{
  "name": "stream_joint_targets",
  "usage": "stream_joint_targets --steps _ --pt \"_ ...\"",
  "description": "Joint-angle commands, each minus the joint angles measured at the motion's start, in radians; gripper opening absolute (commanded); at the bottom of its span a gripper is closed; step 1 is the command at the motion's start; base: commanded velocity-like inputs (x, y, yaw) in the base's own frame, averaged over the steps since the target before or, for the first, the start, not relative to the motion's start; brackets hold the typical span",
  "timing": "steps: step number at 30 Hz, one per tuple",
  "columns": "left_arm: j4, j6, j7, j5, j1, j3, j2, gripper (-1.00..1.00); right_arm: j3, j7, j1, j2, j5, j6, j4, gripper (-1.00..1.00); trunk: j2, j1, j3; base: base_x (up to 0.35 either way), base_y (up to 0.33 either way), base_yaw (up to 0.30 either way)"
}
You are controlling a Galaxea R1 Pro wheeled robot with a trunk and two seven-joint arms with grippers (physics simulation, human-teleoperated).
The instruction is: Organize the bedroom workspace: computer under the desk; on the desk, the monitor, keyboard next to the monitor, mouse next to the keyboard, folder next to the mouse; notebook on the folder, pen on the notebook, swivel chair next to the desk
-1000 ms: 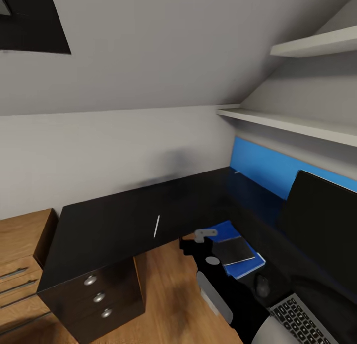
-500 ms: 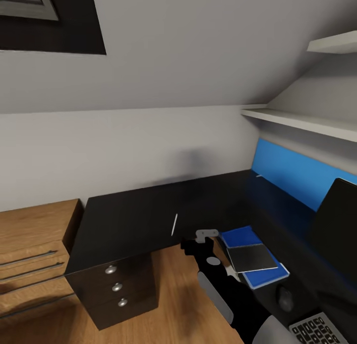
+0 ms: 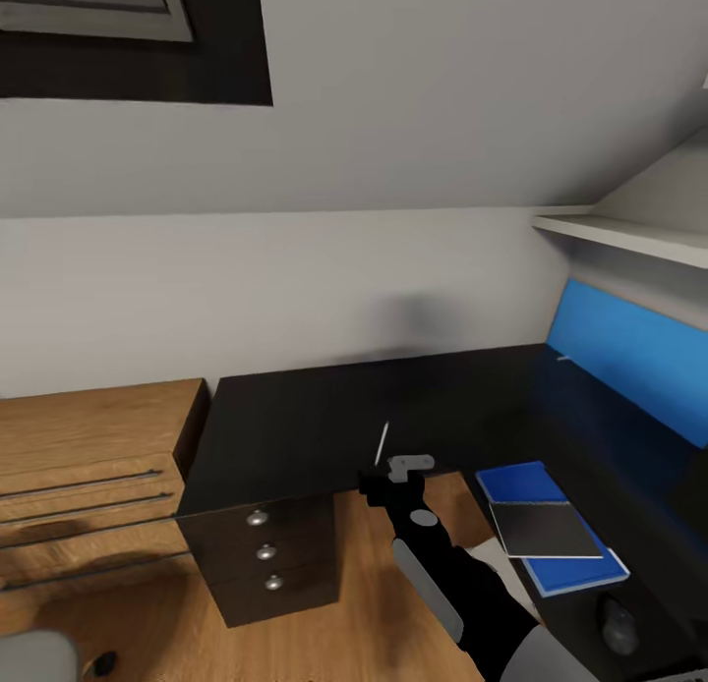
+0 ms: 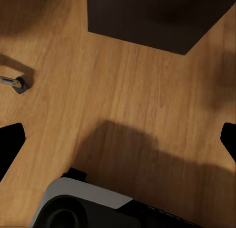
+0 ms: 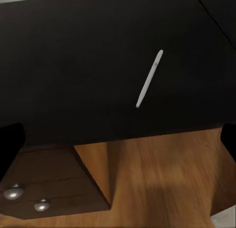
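The right tool (image 3: 397, 473) is hanging over the wooden floor (image 3: 364, 584) at the near edge of the black bench (image 3: 295, 431), its two dark fingers (image 5: 11, 142) standing wide apart with nothing between them. Just beyond its tips, the pen (image 5: 149, 79) is lying loose on the glossy benchtop as a thin pale stick, slanting away from the tool and close to the bench's front edge; in the head view it (image 3: 381, 443) is showing right above the tool.

Below the pen and off to the tool's left, the black drawer unit (image 3: 264, 554) is showing its three round silver knobs. To the tool's right, on the other wing of the bench, the blue folder (image 3: 536, 490) is lying flat with the greyish notebook (image 3: 547, 530) resting on top of it, and the black mouse (image 3: 618, 627) is sitting just nearer the robot than the folder. A blue back panel (image 3: 629, 353) is running along the wall behind them.

The left tool (image 4: 118, 139) is pointing down at bare floor, its fingers spread wide and empty, with a chair castor (image 4: 17, 83) off to one side.
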Motion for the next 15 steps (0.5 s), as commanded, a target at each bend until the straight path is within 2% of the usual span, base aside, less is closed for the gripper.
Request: stream_joint_targets --steps 1,7,15 --pt "-0.002 0.000 -0.005 0.009 0.001 0.001 0.000 1.00 0.003 -0.007 -0.001 -0.001 -0.006 0.003 0.000 1.00 -0.001 0.000 -0.002 0.010 0.000 0.265" --pt "-0.002 0.000 -0.005 0.009 0.001 0.001 0.000 1.00 0.002 -0.007 -0.001 -0.001 -0.005 0.003 0.005 1.00 -0.001 0.000 -0.006 0.129 0.000 0.233" --pt "-0.002 0.000 -0.005 0.009 0.001 0.001 0.000 1.00 0.002 -0.005 -0.001 -0.016 -0.005 0.003 0.010 1.00 -0.001 0.000 -0.007 0.286 0.000 0.069"
